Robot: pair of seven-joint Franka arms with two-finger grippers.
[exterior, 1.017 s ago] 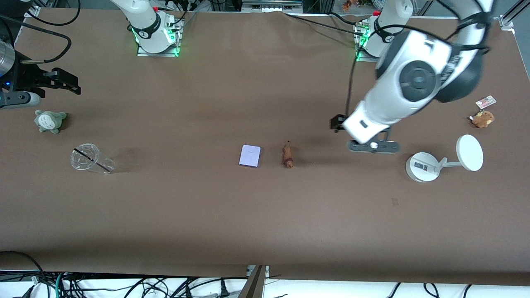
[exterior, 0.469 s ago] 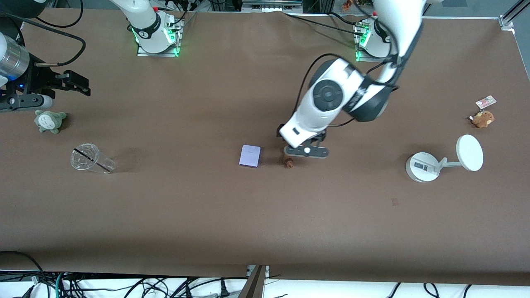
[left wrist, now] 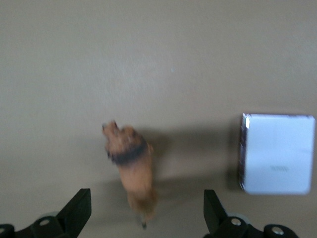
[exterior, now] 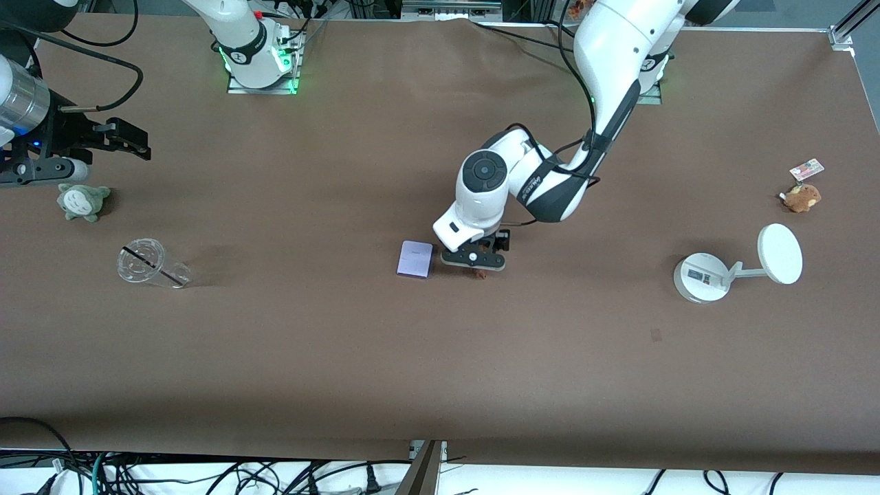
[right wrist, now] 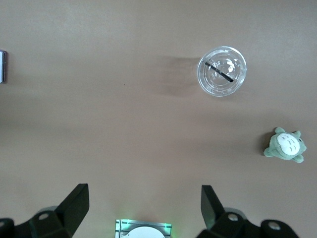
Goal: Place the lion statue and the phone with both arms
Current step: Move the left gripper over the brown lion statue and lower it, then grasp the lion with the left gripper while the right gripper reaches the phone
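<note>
Since the earlier frames, the left arm has swung in from the stand's end of the bench to the middle, and its pincer (exterior: 474, 259) now hangs low over the lion statue (exterior: 480, 273). In the front view only a sliver of the statue shows under the pincer. The phone (exterior: 415, 259) lies flat just beside it, toward the right arm's end. The right pincer (exterior: 124, 137) waits in the air at that end, above the grey-green plush toy (exterior: 82, 200). A clear cup (exterior: 146, 262) lies nearer the camera than the plush. At the left arm's end stand a white stand (exterior: 701, 276) and a brown plush (exterior: 801, 197) with a card tag.

From the left wrist, the left pincer (left wrist: 147, 218) is spread wide and holds nothing. The lion statue (left wrist: 131, 171) lies on the bench between its fingers (left wrist: 79, 210), touching neither, and the phone (left wrist: 279, 153) lies apart, outside one of them.

From the right wrist, the right pincer (right wrist: 143, 210) is also wide and empty, high above the bench. The cup (right wrist: 222, 71) and plush toy (right wrist: 286, 146) lie below it, and an edge of the phone (right wrist: 2, 66) shows at the frame's border.
</note>
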